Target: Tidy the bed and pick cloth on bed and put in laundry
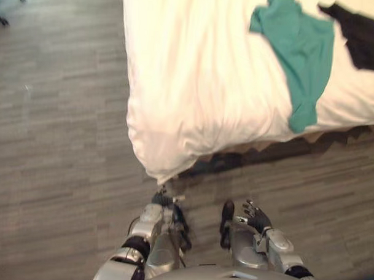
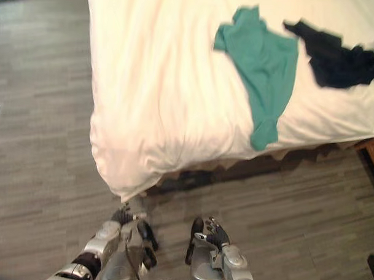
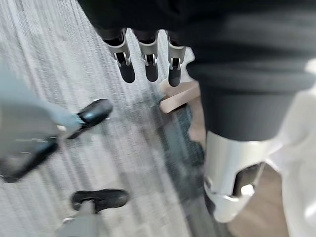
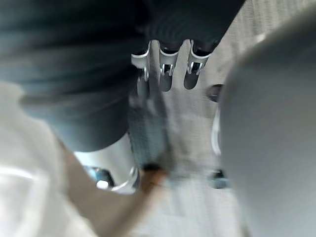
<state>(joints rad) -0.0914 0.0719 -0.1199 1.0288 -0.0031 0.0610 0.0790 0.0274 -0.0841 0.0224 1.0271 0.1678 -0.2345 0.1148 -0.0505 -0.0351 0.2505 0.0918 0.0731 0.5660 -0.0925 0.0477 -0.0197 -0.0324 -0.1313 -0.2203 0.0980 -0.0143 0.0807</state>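
Green cloth (image 1: 300, 55) on the bed (image 1: 189, 91), well ahead and to the right of both robot hands, long axis running away from them, near end draped over the bed's edge. Nearer the right robot hand (image 1: 257, 218), fingers loose, empty. Left robot hand (image 1: 172, 214) equally slack and empty, bed corner just ahead. Black cloth (image 1: 363, 35) farther right still.

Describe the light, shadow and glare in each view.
Left eye view: the duvet is brightly lit, its folds faint; a dark shadow lies on the floor beneath its edge. Right eye view: the black cloth is a flat dark patch, the green cloth evenly lit. Left wrist view: light glints on the left hand. Right wrist view: the right hand is dimmer.
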